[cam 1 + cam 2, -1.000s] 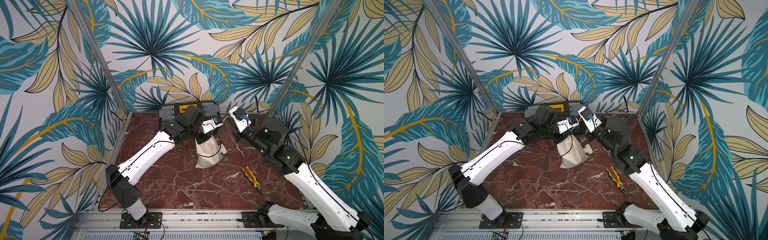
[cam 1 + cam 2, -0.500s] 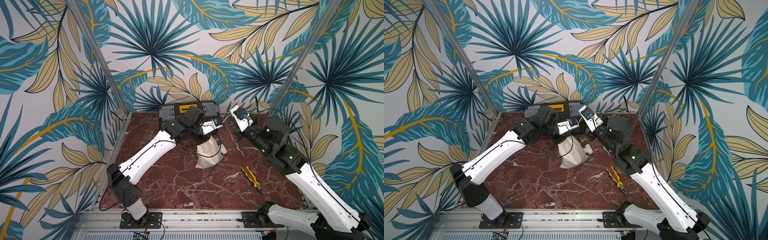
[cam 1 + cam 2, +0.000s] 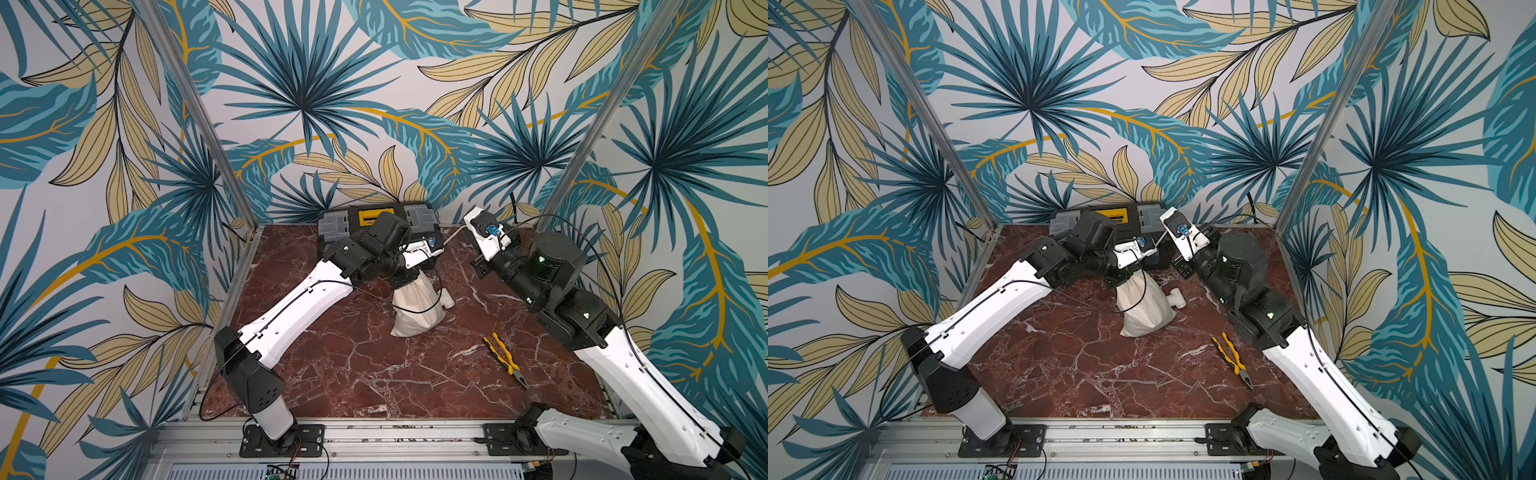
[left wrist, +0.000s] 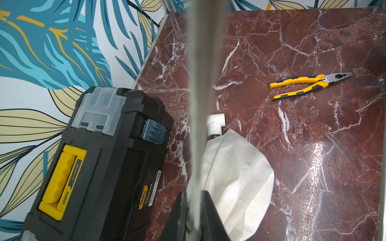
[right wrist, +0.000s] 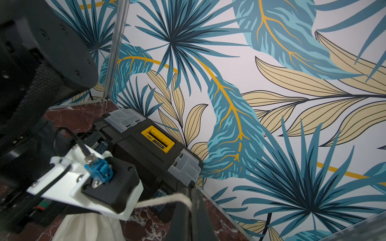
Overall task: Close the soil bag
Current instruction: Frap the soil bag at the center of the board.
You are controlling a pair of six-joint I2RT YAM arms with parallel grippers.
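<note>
The soil bag (image 3: 415,309) sits near the middle of the table's (image 3: 353,386) back edge, just in front of the toolbox (image 3: 336,218), with a pipe fitting (image 3: 446,298) at its side. My left gripper (image 4: 193,208) pinches the cord (image 5: 158,201) at the bag's neck. My right gripper (image 5: 189,200) is clamped on the same cord, which runs taut between them. The mouth is hidden, so I'd brace left and draw right slowly toward the back right corner, without tipping the bag.

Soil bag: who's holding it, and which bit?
Only its cord: the left gripper's jaws pinch it at the soil bag's mouth, the right gripper's farther along.
</note>
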